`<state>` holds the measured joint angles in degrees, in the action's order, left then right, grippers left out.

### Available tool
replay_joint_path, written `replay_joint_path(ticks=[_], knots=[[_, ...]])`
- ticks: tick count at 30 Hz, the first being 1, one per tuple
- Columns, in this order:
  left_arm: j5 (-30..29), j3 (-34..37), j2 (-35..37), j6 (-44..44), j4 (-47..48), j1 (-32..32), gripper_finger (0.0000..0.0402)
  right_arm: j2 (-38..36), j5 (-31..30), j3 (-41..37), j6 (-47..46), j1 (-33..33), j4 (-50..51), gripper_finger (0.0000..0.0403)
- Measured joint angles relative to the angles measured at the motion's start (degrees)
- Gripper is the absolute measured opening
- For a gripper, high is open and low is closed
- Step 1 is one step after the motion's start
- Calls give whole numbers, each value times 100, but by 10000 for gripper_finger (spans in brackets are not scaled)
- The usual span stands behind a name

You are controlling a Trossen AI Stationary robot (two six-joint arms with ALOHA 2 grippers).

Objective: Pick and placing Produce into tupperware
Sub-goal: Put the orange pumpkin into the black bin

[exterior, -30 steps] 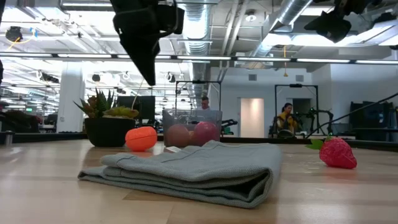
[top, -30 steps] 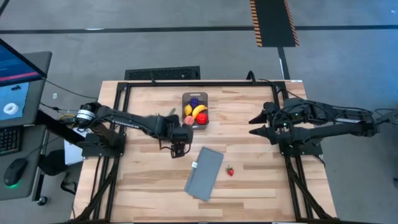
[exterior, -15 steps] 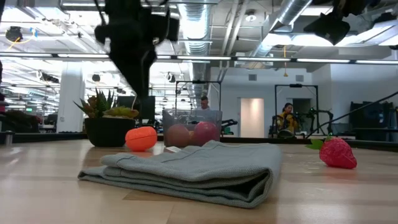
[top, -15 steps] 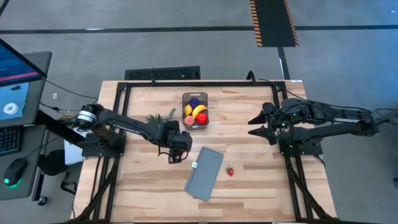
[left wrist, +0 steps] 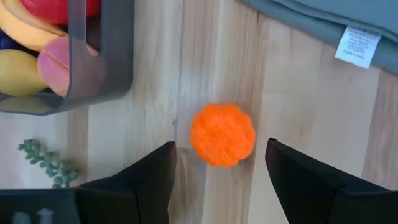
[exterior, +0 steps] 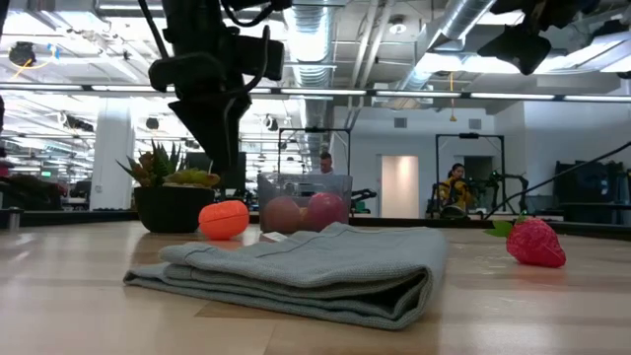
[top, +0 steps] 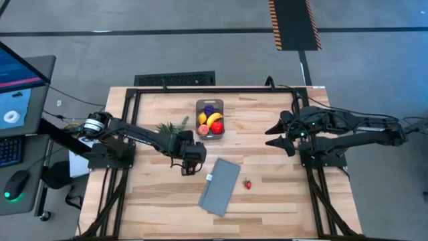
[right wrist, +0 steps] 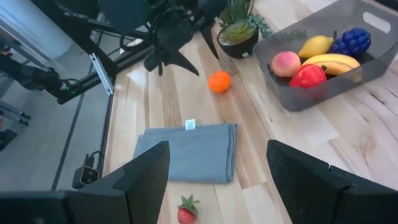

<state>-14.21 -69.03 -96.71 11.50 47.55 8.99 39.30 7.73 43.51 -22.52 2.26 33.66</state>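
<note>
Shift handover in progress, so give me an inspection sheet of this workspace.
Surface: wooden table, bare wood.
Job's things: tupperware holds banana, lemon, grapes, peach, red fruit; orange and strawberry lie outside it.
Clutter: folded grey cloth; potted plant.
Grippers: left gripper open above orange; right gripper open, waiting at the table's right side.
Cables: along both arms.
Surroundings: monitor, keyboard, mouse; people beyond the table.

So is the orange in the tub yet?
No, still out. The orange sits on the bare table beside the tub, below the left gripper's open jaws.
</note>
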Motion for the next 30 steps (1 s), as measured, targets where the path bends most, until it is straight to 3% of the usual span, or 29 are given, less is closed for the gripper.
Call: replay_joint_path(ticks=[8, 18, 23, 30], knots=[[367, 0, 0, -133, -28, -300, 245, 100, 0, -1, 1, 0, -28, 291], [664, 9, -2, -181, -105, -559, 298, 171, 0, 0, 50, 0, -119, 291], [1033, 133, -227, -182, -314, -590, 302, 167, 0, 0, 52, 0, -121, 291], [983, 161, -385, -208, -414, -596, 302, 225, 18, 0, 52, 0, -155, 291]])
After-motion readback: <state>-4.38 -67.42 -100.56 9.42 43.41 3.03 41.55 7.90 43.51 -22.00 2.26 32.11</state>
